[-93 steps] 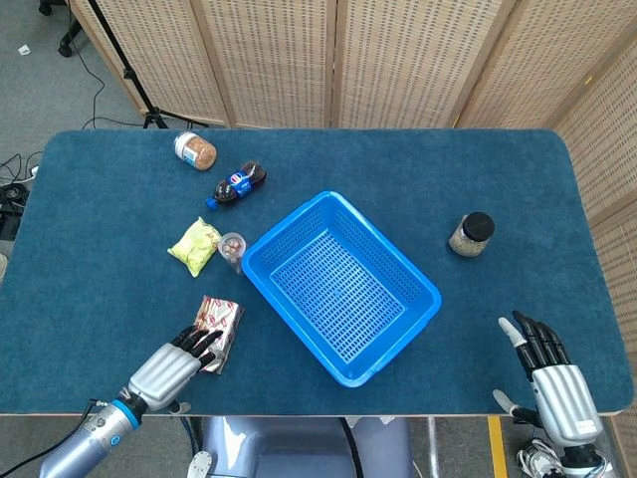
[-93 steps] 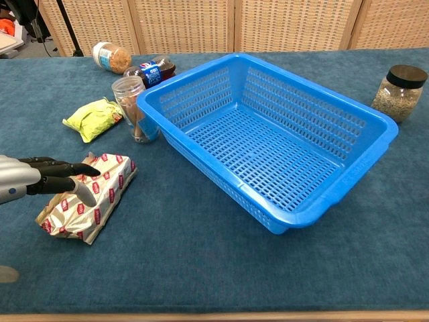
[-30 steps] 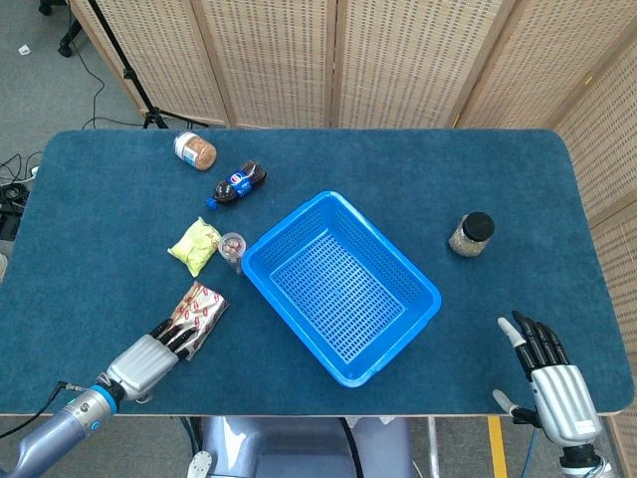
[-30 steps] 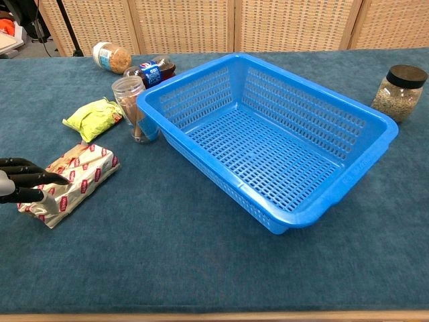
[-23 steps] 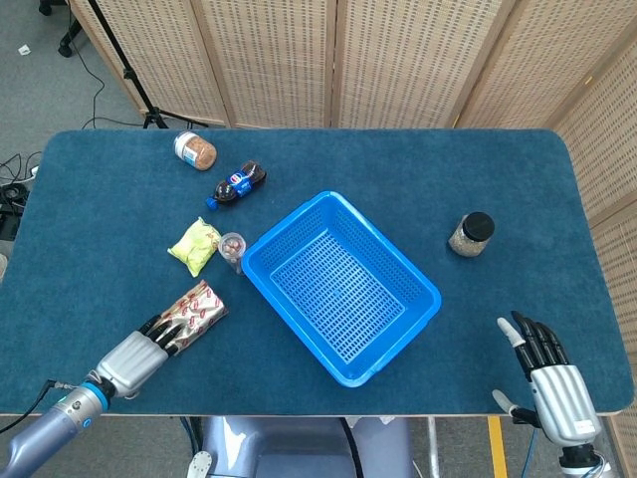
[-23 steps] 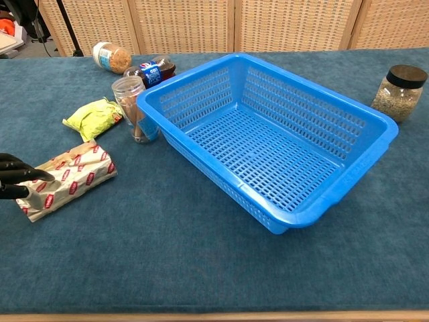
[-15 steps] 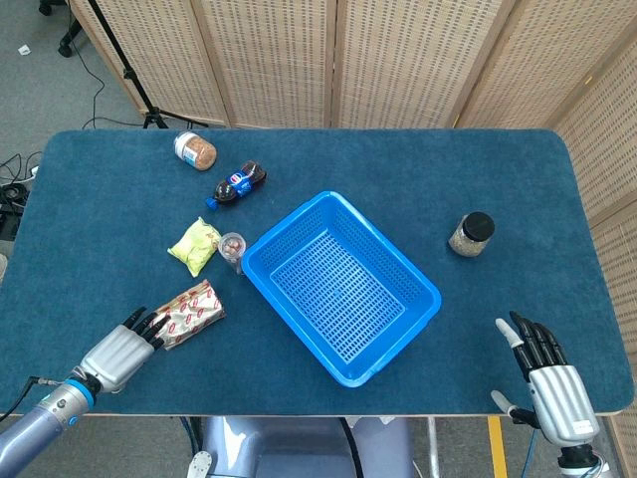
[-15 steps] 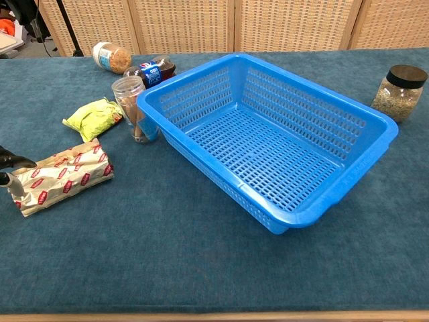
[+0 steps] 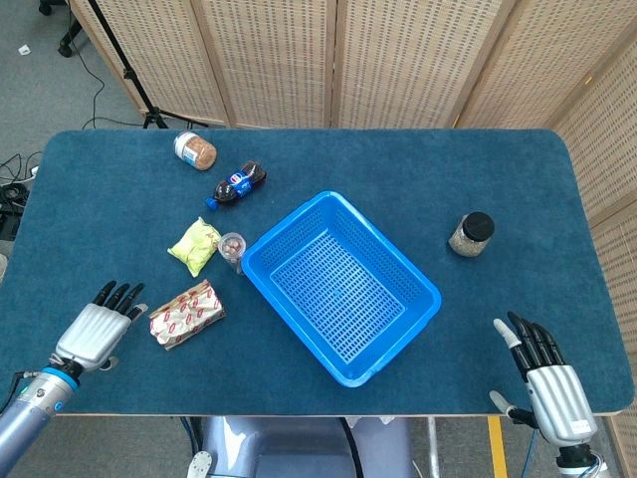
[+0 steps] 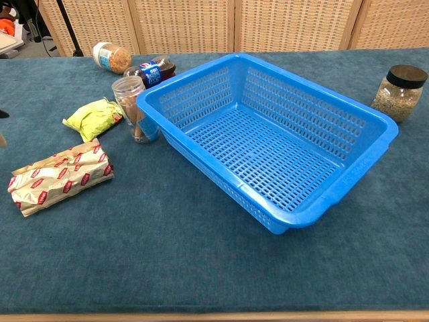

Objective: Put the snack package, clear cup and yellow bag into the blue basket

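The red-and-white snack package (image 9: 186, 314) (image 10: 59, 176) lies flat on the blue cloth, left of the blue basket (image 9: 339, 287) (image 10: 276, 134). My left hand (image 9: 98, 331) is moving above the table to its left, fingers spread, apart from the package and holding nothing. The yellow bag (image 9: 195, 245) (image 10: 94, 117) lies further back, beside the upright clear cup (image 9: 232, 249) (image 10: 131, 107), which stands against the basket's left corner. My right hand (image 9: 543, 369) is open near the table's front right edge. Only my left hand's fingertips show in the chest view, at its left edge.
A cola bottle (image 9: 236, 184) (image 10: 153, 70) lies on its side behind the cup. A jar (image 9: 194, 150) (image 10: 111, 57) lies further back left. A dark-lidded jar (image 9: 472, 234) (image 10: 397, 92) stands right of the basket. Woven screens stand behind the table.
My left hand dragged the snack package leftward, turning it, then let go and drew away to the left, almost out of the chest view. The right hand stayed put.
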You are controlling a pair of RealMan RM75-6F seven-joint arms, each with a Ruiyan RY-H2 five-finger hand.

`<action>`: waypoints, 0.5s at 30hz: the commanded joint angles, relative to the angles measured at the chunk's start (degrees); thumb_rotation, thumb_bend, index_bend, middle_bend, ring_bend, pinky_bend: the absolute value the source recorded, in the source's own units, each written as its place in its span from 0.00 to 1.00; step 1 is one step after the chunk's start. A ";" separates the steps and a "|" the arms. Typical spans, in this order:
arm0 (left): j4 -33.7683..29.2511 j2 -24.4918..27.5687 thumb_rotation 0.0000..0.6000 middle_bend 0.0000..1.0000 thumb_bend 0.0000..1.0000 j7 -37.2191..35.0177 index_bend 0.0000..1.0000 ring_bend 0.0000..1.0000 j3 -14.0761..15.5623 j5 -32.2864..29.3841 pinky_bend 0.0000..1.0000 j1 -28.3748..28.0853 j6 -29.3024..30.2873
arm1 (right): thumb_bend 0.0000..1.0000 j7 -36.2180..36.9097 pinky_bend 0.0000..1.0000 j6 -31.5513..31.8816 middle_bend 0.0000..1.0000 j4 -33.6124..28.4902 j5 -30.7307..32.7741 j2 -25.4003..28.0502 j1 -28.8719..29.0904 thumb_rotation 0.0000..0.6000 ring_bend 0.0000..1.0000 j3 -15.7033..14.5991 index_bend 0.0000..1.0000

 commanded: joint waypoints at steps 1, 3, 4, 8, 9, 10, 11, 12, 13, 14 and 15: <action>-1.48 -2.73 1.00 0.00 0.04 -1.08 0.22 0.00 -3.37 -5.08 0.02 1.82 3.86 | 0.21 0.15 0.06 0.04 0.00 -0.01 -0.10 0.02 0.00 1.00 0.00 -0.05 0.00; -1.74 -4.63 1.00 0.00 0.03 0.11 0.22 0.01 -4.71 -8.79 0.03 1.79 4.65 | 0.21 0.37 0.06 0.17 0.00 -0.04 -0.23 0.12 -0.02 1.00 0.00 -0.09 0.00; -1.88 -5.44 1.00 0.00 0.02 0.88 0.22 0.01 -5.15 -10.37 0.03 1.66 4.85 | 0.21 0.48 0.06 0.27 0.00 -0.04 -0.30 0.16 -0.04 1.00 0.00 -0.10 0.00; -2.58 -8.90 1.00 0.00 0.01 3.85 0.22 0.03 -6.33 -16.20 0.05 0.96 5.35 | 0.21 1.11 0.06 0.53 0.00 -0.03 -0.41 0.38 -0.09 1.00 0.00 -0.13 0.00; -2.52 -10.06 1.00 0.00 0.01 4.92 0.22 0.03 -6.52 -17.62 0.05 0.74 5.72 | 0.21 1.35 0.06 0.55 0.00 0.00 -0.37 0.45 -0.09 1.00 0.00 -0.12 0.00; -2.48 -10.94 1.00 0.00 0.00 5.69 0.22 0.03 -6.60 -18.47 0.05 0.62 6.10 | 0.21 1.51 0.06 0.56 0.00 0.00 -0.34 0.49 -0.08 1.00 0.00 -0.12 0.00; -2.48 -11.75 1.00 0.00 0.00 6.22 0.22 0.03 -6.72 -19.28 0.05 0.57 6.52 | 0.21 1.64 0.06 0.55 0.00 0.00 -0.37 0.54 -0.06 1.00 0.00 -0.14 0.00; -2.50 -12.58 1.00 0.00 0.00 6.62 0.22 0.03 -6.89 -20.07 0.05 0.57 7.02 | 0.21 1.77 0.06 0.56 0.00 0.01 -0.42 0.58 -0.05 1.00 0.00 -0.16 0.00; -2.64 -13.70 1.00 0.00 0.00 6.81 0.22 0.04 -7.13 -21.26 0.05 0.59 7.51 | 0.21 1.97 0.06 0.58 0.00 0.02 -0.51 0.62 -0.03 1.00 0.00 -0.19 0.00; -2.90 -14.52 1.00 0.00 0.00 6.74 0.22 0.04 -7.34 -22.39 0.05 0.59 7.65 | 0.21 2.11 0.06 0.56 0.00 0.03 -0.57 0.64 -0.01 1.00 0.00 -0.23 0.00; -3.06 -15.22 1.00 0.00 0.00 6.83 0.22 0.04 -7.53 -23.31 0.05 0.54 7.88 | 0.21 2.23 0.06 0.51 0.00 0.04 -0.64 0.66 0.02 1.00 0.00 -0.29 0.00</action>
